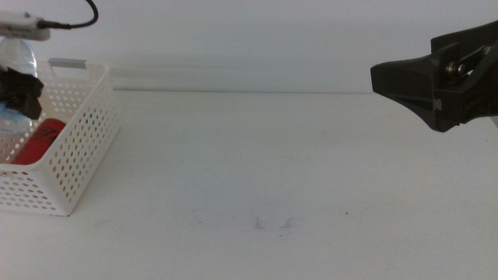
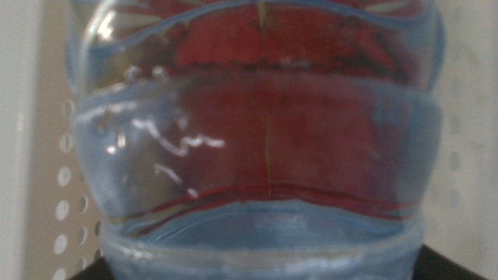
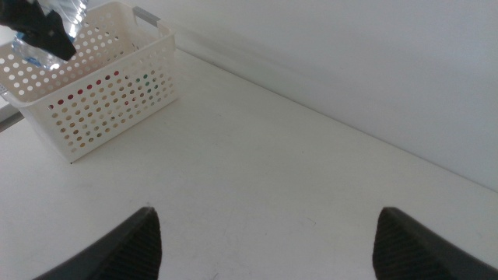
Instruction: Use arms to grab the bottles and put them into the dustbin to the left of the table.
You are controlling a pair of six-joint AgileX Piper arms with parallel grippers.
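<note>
My left hand (image 1: 22, 89) is clamped on the water bottle (image 2: 257, 148), holding it over the basket (image 1: 78, 140) at the desk's (image 1: 257, 171) left edge. Straight below my grip lies the red can (image 1: 43, 138), already in the basket, so I judge the release goes straight down. My right hand (image 3: 264, 237) waits far off, jaws apart and empty.

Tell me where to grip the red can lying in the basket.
Grip the red can across its round body, coming from above: it lies low inside the white basket, whose walls block its sides. The left gripper, holding the water bottle over it, must clear first.
</note>
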